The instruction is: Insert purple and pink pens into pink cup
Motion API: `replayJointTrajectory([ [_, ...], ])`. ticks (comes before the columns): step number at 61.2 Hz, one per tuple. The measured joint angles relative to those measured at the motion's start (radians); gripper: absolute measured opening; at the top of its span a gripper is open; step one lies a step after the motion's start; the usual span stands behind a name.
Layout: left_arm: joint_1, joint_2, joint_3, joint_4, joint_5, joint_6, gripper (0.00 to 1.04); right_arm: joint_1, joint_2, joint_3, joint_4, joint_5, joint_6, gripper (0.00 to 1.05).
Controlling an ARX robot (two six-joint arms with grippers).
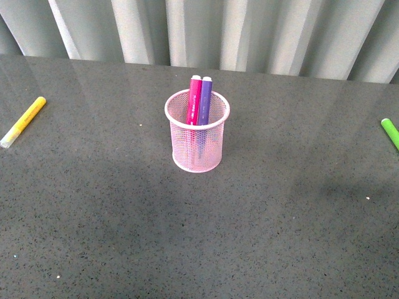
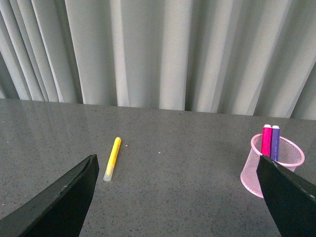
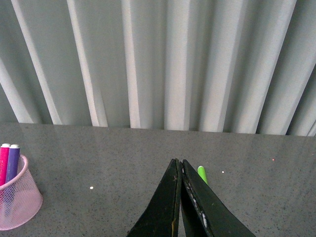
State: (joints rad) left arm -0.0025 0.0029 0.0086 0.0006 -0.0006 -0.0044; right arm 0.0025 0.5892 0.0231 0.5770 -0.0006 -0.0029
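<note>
two markers, the pink pen (image 1: pixel 194 99) and purple pen (image 1: pixel 206 99), stand side by side in the pink cup (image 1: pixel 197 144) mid-bench (image 1: pixel 280 237); small print on their barrels is unreadable. left end effector (image 2: pixel 175 197) is spread wide, empty; right end effector (image 3: pixel 180 170) is pinched together, empty.

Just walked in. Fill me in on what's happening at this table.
Nothing is being handled right now. The pink pen and purple pen both stand side by side in the pink cup, so the sorting looks done. The left gripper is open and empty, and the right gripper is shut on nothing; both hang above the table. A yellow marker lies off to the left and a green marker at the right edge, both untouched.
</note>
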Motion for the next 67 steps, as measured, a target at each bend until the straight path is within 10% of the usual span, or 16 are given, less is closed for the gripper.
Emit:
replayJointTrajectory([
  [67, 0.000, 0.000, 0.000, 0.000, 0.000, 0.000, 0.98, 0.000, -0.565, -0.001, -0.571, 0.002, 0.001, 0.03],
])
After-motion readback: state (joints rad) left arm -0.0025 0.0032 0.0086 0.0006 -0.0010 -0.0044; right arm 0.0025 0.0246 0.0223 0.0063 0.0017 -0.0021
